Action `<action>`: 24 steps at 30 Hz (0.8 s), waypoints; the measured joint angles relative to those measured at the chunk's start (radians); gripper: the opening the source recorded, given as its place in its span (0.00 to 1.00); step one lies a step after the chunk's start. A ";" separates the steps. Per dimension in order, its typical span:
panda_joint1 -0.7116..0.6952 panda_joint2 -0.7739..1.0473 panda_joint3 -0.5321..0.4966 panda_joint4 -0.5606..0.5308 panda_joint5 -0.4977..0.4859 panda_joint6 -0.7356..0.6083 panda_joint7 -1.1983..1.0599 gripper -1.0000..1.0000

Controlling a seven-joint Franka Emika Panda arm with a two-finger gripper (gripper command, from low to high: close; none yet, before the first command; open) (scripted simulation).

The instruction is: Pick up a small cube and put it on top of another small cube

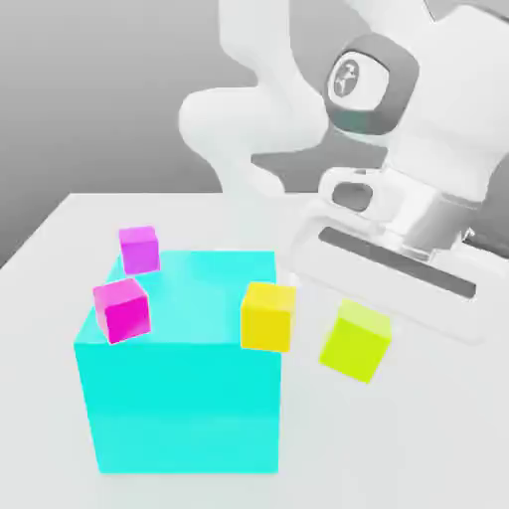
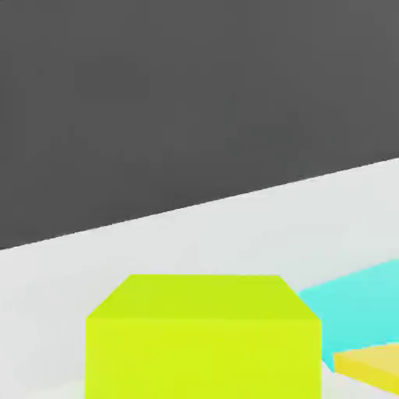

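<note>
The small lime cube sits directly under my white gripper hand, on the exterior view's right of the big cyan cube. In the hand view the lime cube looms very close. The gripper is shut on it, and the fingers themselves are hidden. The other small cube, violet-tinted magenta, stands at the cyan cube's far corner on the exterior view's left, well away from the hand.
A pinker magenta small cube and a golden-yellow small cube flank the cyan cube's top. The yellow one and a cyan face lie beside the lime cube. A white table carries everything.
</note>
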 joint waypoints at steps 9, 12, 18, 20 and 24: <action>-0.156 -0.318 -0.182 -0.169 0.125 -0.144 0.039 0.00; -0.206 -0.438 -0.256 -0.237 0.184 -0.171 0.042 0.00; -0.298 -0.661 -0.398 -0.383 0.297 -0.176 0.037 0.00; -0.308 -0.651 -0.419 -0.439 0.296 -0.105 0.036 0.00; -0.315 -0.626 -0.434 -0.492 0.287 -0.026 0.036 1.00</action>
